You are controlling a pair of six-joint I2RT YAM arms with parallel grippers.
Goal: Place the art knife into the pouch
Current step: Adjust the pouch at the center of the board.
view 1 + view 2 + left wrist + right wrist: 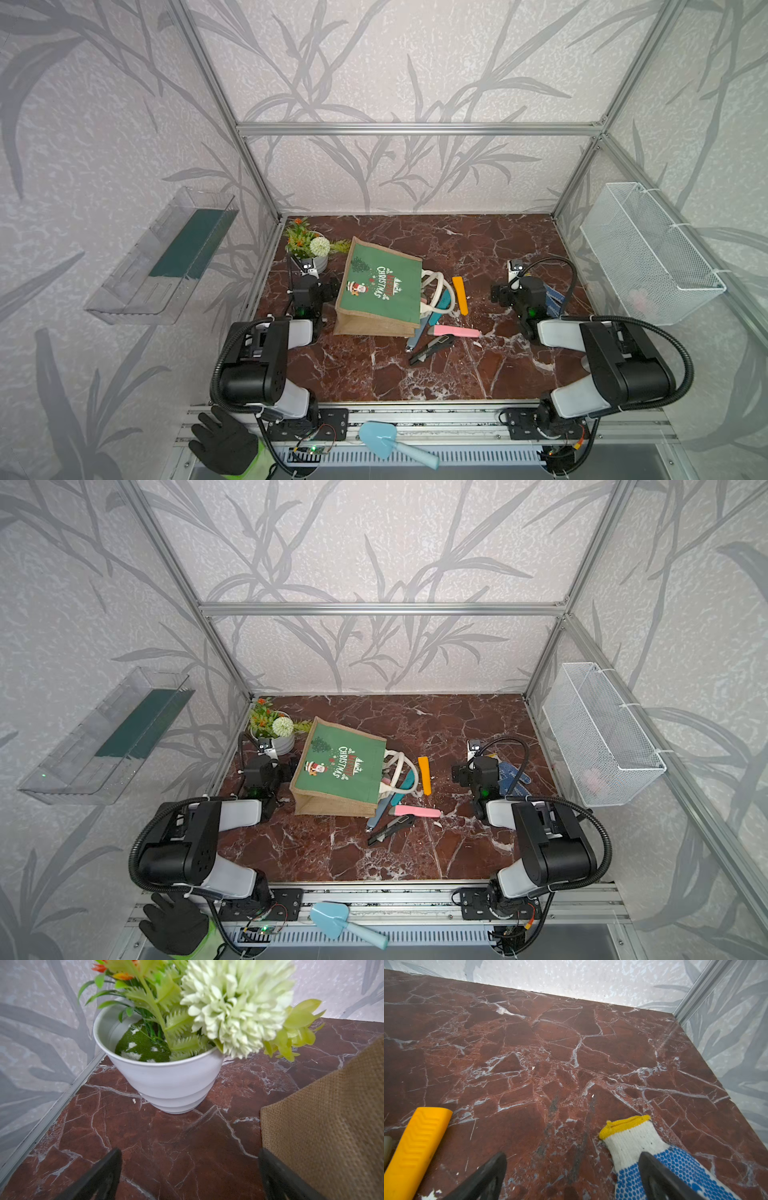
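White flower pot (166, 1084) and the base of the jute pouch (332, 1115) hem in the left gripper (190, 1152), which is held wide and empty. The pouch is laid on its side mid-table, with mouth and rope handles (436, 286) turned rightward. A teal art knife (438, 313) is seen at the mouth by the handles. An orange art knife (460, 296), pink art knife (457, 331) and black art knife (431, 350) lie just outside. Which is meant cannot be told. The right gripper (573, 1155) is spread wide, empty, over a blue-dotted glove (685, 1163).

Nothing is gripped: pick and insertion are judged outstanding. Bare marble table (550, 1043) lies open behind and before the clutter. A wire basket (648, 249) hangs clear on the right wall.
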